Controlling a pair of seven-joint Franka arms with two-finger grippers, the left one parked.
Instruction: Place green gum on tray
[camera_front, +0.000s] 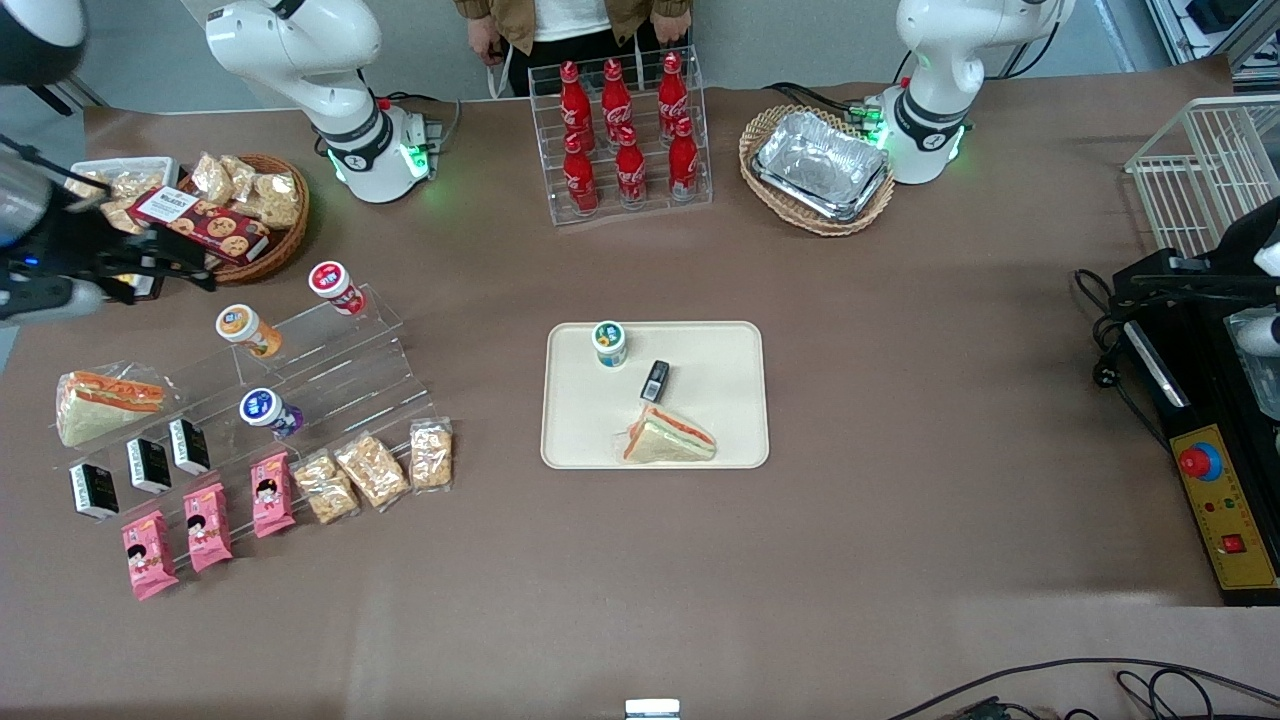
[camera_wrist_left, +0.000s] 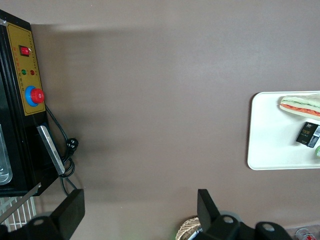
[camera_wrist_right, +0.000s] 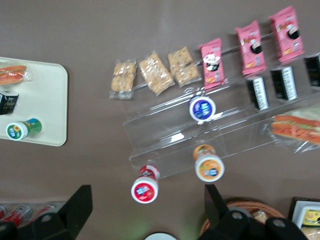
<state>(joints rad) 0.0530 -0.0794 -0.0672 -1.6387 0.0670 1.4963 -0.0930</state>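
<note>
Green gum (camera_front: 609, 343) stands upright on the cream tray (camera_front: 735, 345), in the corner farthest from the front camera on the working arm's side, near the rim. Gripper (camera_wrist_right: 145, 207) is well apart from it, raised over the clear stepped rack (camera_front: 330, 370) at the working arm's end of the table; fingers (camera_wrist_right: 77, 205) spread wide, nothing between them. In the right wrist view the gum (camera_wrist_right: 22, 128) sits near the tray's edge (camera_wrist_right: 52, 107), lid toward the camera, lid print green with an orange spot, not legible.

Also on the tray: small black box (camera_front: 655, 380) just beside the gum, nearer the front camera, and a wrapped triangle sandwich (camera_front: 668, 438) touching or almost touching the box; text on the box too small to read.

On the rack: red-lidded canister (camera_front: 333, 283), orange-lidded canister (camera_front: 246, 329), blue-lidded canister (camera_front: 266, 410); lid writing unreadable. Below them black packs (camera_front: 148, 466), pink packets (camera_front: 207, 524) with a cartoon face, cracker packs (camera_front: 372, 470), another wrapped sandwich (camera_front: 105, 403).

Red Coca-Cola bottles (camera_front: 628, 135) stand in a clear rack, white script logo readable. A wicker basket holds foil trays (camera_front: 822, 165). Another basket holds a red cookie box (camera_front: 205, 222), label unreadable.
</note>
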